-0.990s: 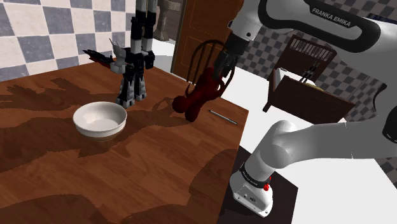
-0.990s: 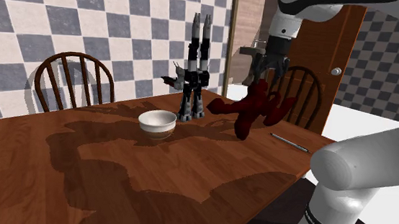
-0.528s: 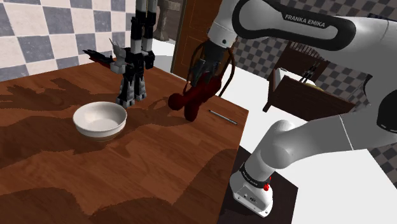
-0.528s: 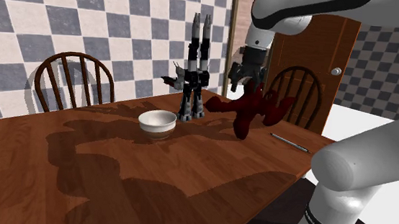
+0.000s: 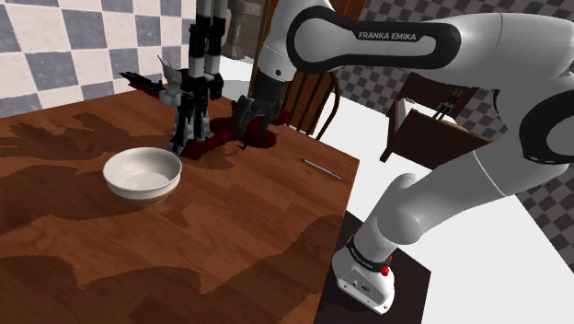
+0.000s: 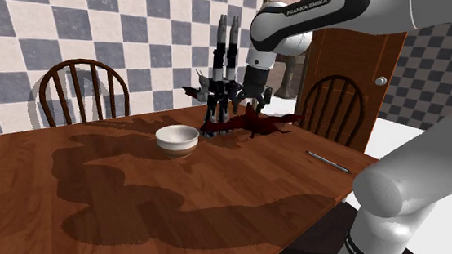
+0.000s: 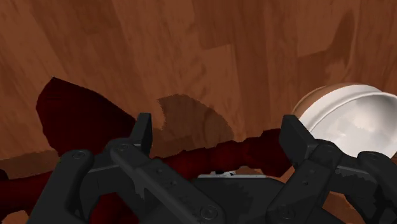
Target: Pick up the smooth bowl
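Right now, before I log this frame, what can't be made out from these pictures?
1. Dark red object: in the wrist view it runs behind the body of the gripper, so contact with the open fingers cannot be told.
2. Bowl: in the wrist view it is cut off by the picture's edge and partly covered by one finger.
3. Thin grey item: in the shoulder view it is too small to identify.

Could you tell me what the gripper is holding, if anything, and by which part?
Nothing is held: the gripper is open over the dark red object, and the white bowl sits beside it, untouched.
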Robot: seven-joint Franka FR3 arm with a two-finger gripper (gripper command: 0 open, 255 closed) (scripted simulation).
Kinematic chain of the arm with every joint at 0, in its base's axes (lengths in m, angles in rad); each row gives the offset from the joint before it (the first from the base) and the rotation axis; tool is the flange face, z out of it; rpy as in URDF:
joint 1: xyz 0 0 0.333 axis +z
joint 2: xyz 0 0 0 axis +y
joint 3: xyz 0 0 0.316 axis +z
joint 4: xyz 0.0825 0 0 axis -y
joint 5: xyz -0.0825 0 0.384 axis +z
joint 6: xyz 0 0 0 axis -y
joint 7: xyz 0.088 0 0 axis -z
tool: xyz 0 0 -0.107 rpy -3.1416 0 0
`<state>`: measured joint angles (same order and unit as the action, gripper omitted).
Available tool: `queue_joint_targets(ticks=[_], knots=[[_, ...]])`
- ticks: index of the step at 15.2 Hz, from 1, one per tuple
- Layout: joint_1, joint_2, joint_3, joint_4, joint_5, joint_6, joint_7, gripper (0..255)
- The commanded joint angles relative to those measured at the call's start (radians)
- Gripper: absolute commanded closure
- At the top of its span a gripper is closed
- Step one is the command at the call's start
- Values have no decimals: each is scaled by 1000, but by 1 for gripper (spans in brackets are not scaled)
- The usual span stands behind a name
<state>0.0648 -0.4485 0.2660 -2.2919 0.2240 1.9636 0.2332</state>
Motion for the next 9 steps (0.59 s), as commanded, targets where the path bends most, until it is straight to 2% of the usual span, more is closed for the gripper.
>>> queue_joint_targets(ticks=[1,9], knots=[[2,81,34,41,-2,46,38,0],[17,371,136,208,-74,178,193,0]])
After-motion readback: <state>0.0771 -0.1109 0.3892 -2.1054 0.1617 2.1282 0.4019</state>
